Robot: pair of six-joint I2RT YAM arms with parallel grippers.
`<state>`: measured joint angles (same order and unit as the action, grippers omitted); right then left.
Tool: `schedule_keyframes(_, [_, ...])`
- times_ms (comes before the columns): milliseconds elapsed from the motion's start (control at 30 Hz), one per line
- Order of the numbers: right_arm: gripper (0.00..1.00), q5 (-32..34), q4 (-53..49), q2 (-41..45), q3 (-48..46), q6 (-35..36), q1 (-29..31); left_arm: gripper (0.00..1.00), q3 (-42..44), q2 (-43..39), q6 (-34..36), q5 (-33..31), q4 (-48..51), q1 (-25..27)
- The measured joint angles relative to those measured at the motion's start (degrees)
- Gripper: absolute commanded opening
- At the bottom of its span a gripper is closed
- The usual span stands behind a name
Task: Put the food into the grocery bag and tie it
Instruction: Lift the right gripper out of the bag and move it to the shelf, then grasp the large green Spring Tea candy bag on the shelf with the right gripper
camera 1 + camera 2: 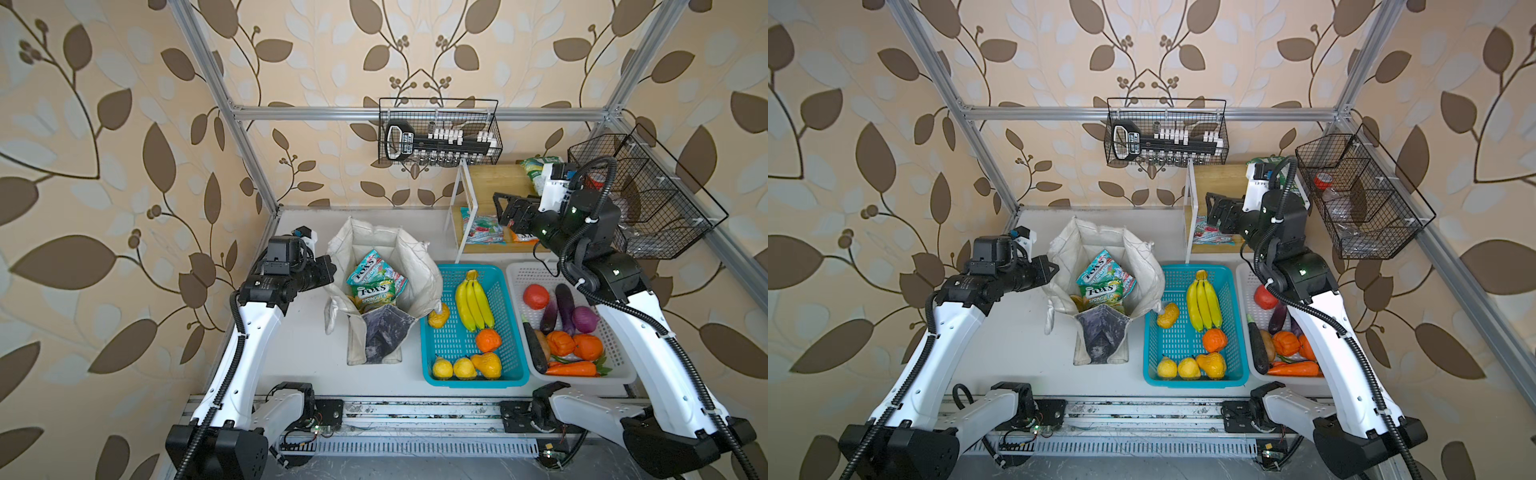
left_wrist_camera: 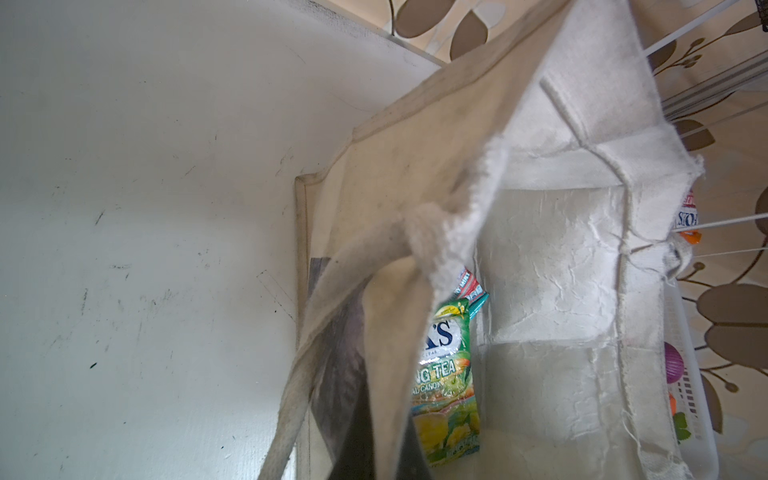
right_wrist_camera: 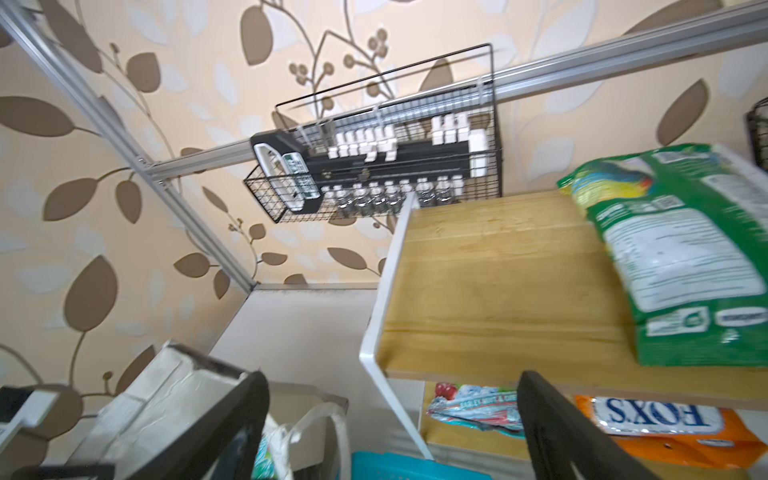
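Now left gripper (image 1: 331, 268) pinches grocery bag (image 1: 419, 253); right gripper (image 1: 502, 212) raised, spread.

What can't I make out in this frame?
- Bag bottom: in both top views, covered by snack packets.
- Left gripper fingertips: left wrist view, behind bag cloth.
- Green packet print: right wrist view, blurred.
- Orange packet: in a top view, mostly behind the right gripper.

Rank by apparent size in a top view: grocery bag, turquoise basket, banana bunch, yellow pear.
1. grocery bag and turquoise basket: too alike to separate
2. banana bunch
3. yellow pear
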<state>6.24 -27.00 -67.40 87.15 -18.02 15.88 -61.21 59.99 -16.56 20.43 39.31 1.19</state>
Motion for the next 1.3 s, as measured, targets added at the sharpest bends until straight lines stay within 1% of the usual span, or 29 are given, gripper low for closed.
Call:
schedule_keyframes(133, [0.85,5.42,-3.52,-2.80,3.69,1.84,-4.35,0.00,0.00,0.00,0.00,0.00,0.00,0.00])
schedule_keyframes(233, [0.79,8.37,-4.83,-4.76,4.13,2.91,-6.95,0.00,0.00,0.00,0.00,0.02,0.00,0.00])
schedule_keyframes(367, [0.72,9.86,-6.36,-7.41,4.13,4.57,-7.28,0.00,0.00,0.00,0.00,0.09,0.00,0.00])
schedule_keyframes(533, [0.70,10.14,-7.43,-9.38,4.44,5.95,-7.37,0.00,0.00,0.00,0.00,0.11,0.00,0.02])
schedule_keyframes(667, [0.69,11.96,-8.55,-12.44,8.15,7.58,-8.00,0.00,0.00,0.00,0.00,0.04,-0.07,0.28])
schedule_keyframes(900, [0.66,13.92,-9.31,-15.10,8.33,9.75,-8.96,0.00,0.00,0.00,0.00,0.07,-0.07,0.37])
schedule_keyframes(1300, [0.43,16.26,-9.14,-16.79,8.33,11.96,-10.05,0.00,0.00,-0.04,0.02,0.04,-0.07,0.37])
